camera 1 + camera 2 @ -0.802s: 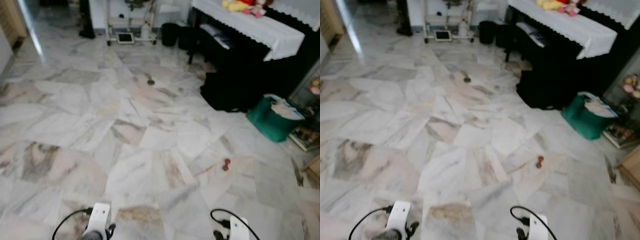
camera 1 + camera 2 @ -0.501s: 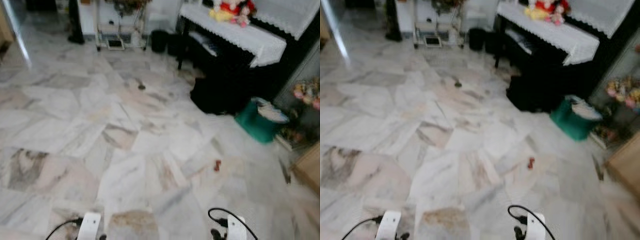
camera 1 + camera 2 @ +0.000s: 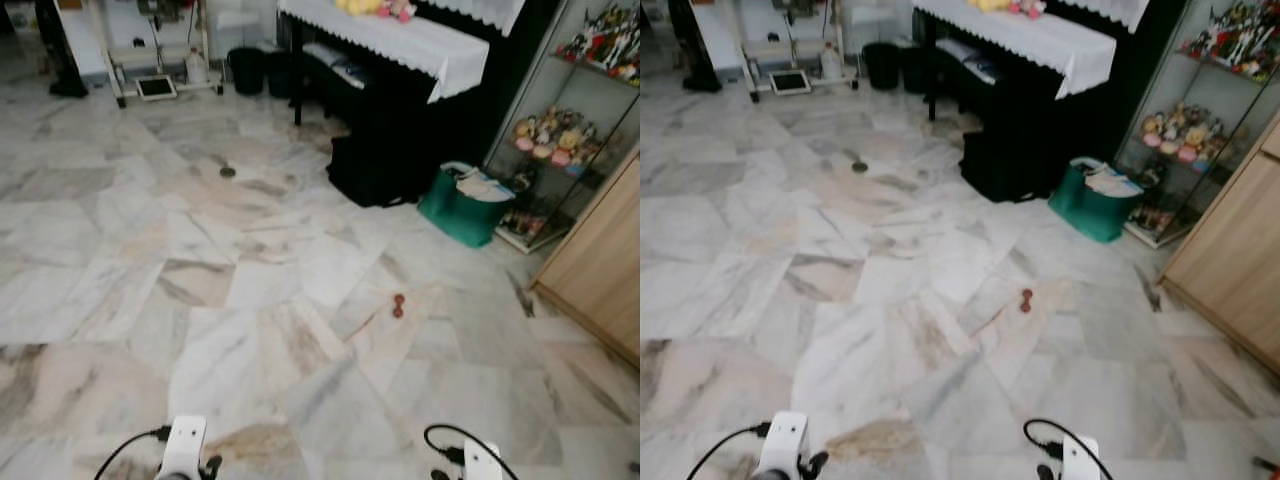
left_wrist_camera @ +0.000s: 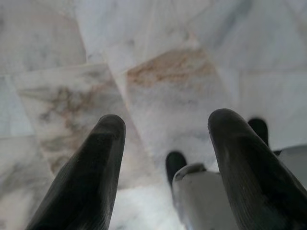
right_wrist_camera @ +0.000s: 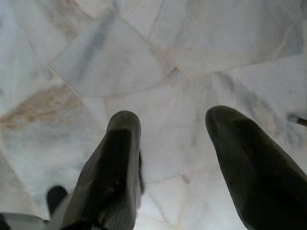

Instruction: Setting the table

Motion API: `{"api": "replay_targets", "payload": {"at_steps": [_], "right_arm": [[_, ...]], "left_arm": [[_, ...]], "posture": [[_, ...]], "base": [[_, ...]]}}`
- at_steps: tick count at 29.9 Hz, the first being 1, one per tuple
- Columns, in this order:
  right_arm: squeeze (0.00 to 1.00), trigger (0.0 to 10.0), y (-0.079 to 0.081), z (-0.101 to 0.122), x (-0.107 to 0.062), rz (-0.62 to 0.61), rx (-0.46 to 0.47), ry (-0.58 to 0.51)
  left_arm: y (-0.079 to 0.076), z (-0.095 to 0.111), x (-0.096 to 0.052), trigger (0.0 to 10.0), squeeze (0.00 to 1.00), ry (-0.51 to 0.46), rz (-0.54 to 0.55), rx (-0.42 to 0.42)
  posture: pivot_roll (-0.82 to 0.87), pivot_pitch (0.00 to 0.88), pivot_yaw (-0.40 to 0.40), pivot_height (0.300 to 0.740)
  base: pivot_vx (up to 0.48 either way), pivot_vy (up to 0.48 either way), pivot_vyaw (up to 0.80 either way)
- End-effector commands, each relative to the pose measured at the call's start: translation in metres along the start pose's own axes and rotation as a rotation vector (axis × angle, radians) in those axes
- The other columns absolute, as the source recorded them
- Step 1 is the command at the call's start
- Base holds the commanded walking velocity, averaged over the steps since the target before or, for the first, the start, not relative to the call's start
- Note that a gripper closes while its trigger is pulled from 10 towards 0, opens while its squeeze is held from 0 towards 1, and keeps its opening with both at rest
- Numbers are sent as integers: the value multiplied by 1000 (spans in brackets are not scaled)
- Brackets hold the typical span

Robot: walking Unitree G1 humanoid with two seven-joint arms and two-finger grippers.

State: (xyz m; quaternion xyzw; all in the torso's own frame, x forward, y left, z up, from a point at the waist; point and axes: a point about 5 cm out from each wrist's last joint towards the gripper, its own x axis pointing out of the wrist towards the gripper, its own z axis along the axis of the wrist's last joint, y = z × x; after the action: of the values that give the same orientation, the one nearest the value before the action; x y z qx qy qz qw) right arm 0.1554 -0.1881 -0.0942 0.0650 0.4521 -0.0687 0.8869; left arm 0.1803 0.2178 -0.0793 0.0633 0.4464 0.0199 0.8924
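Observation:
No tableware or dining table appears around me; I face a marble floor (image 3: 230,290). Both arms hang low at the bottom edge of the eye views, the left wrist (image 3: 185,445) and the right wrist (image 3: 478,462) each trailing a black cable. In the left wrist view, my left gripper (image 4: 163,129) is open with nothing between its fingers, over floor tiles and one of my own feet (image 4: 201,191). In the right wrist view, my right gripper (image 5: 172,124) is open and empty above the marble.
A black piano under a white lace cloth (image 3: 400,40) stands ahead right, a black case (image 3: 370,170) and a green basket (image 3: 462,208) below it. A glass shelf of figurines (image 3: 560,140) and a wooden cabinet (image 3: 600,270) line the right. A small red object (image 3: 398,305) lies on the floor.
The whole picture has shifted left, so the camera has turned right; the glass shelf and wooden cabinet have come into view. Both arms hang as before.

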Motion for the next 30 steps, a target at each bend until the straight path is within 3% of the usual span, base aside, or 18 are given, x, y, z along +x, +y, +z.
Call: {"api": "replay_targets", "payload": {"at_steps": [1,4,8,18,30], "right_arm": [[0,10000,-2,-3,-1,-17,22,6],[0,10000,4,-9,-2,-20,45,19],[0,10000,8,-13,-2,-20,52,31],[0,10000,15,-20,-4,-18,42,45],[0,10000,12,-22,-5,-20,26,50]], "left_arm": [[5,-5,-1,10000,0,25,7,-6],[16,1,-1,10000,0,16,22,-8],[17,8,0,10000,0,7,21,26],[5,42,7,10000,0,-59,1,72],[4,40,7,10000,0,-46,-12,19]], "posture": [[44,0,-35,740],[34,0,-11,740],[25,0,14,740],[14,0,23,740],[55,0,18,740]], "base": [[0,0,-538],[0,0,-535],[0,0,-533],[0,0,-535],[0,0,-520]]}}
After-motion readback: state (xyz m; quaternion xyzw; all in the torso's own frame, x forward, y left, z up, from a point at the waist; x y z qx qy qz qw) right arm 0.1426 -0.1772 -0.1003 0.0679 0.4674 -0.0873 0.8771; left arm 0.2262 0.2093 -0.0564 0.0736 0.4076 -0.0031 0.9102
